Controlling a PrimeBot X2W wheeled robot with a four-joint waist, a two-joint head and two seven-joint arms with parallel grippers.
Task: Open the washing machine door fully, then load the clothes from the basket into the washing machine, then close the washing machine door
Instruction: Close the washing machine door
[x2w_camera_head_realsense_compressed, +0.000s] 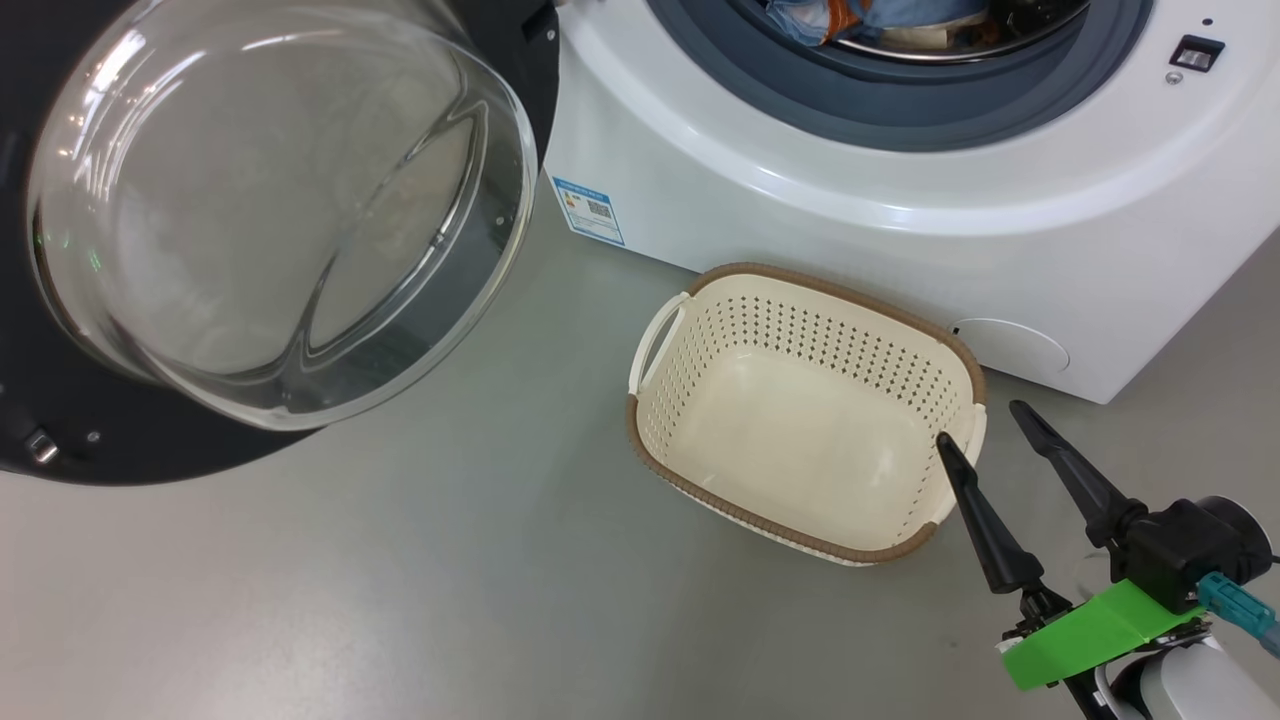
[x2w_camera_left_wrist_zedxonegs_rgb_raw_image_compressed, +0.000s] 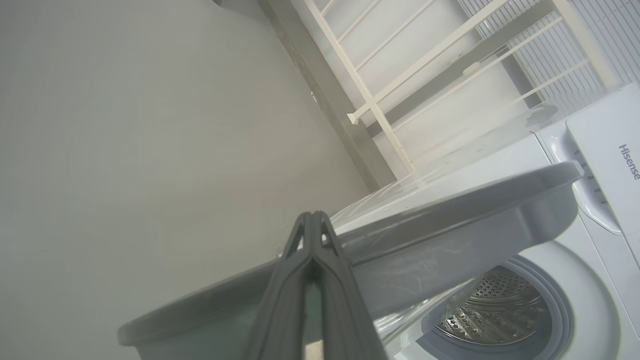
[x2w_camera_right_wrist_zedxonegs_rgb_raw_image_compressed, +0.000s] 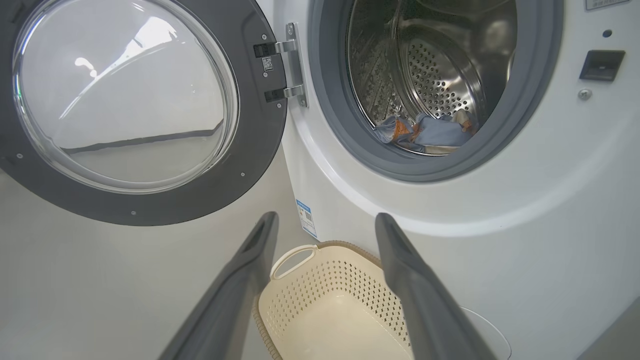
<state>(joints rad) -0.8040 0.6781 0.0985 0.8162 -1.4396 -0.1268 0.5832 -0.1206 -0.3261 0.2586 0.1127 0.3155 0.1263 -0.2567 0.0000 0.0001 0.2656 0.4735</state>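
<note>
Cream-white plastic, brown at the rim: the basket (x2w_camera_head_realsense_compressed: 760, 330) stands upright on the grey floor (x2w_camera_head_realsense_compressed: 400, 580), mouth up and empty. It sits just in front of the washing machine (x2w_camera_head_realsense_compressed: 900, 260), low against its white front. Its long axis runs handle to handle, roughly parallel to that front.

The washing machine door (x2w_camera_head_realsense_compressed: 280, 210) is swung wide to the robot's left and hangs from hinges on the left of the opening. Its inner face is turned out into the room, and the clear glass bowl bulges towards the robot. The clothes (x2w_camera_right_wrist_zedxonegs_rgb_raw_image_compressed: 430, 132) lie in a low crumpled heap at the bottom of the steel drum (x2w_camera_right_wrist_zedxonegs_rgb_raw_image_compressed: 440, 75), close behind the grey-blue gasket (x2w_camera_right_wrist_zedxonegs_rgb_raw_image_compressed: 345, 125). They show light blue with orange patches. A blue label sticker (x2w_camera_head_realsense_compressed: 588, 210) sits on the machine's lower left corner.

The right gripper (x2w_camera_head_realsense_compressed: 981, 424) hangs over the basket's right end, near that handle. Its two dark fingers are spread wide with nothing between them, and they point up towards the machine's front.

The left gripper (x2w_camera_left_wrist_zedxonegs_rgb_raw_image_compressed: 312, 215) has its fingers pressed tight together, empty. In the left wrist view its tips lie against the door's grey outer edge. Whether they touch it I cannot tell.
</note>
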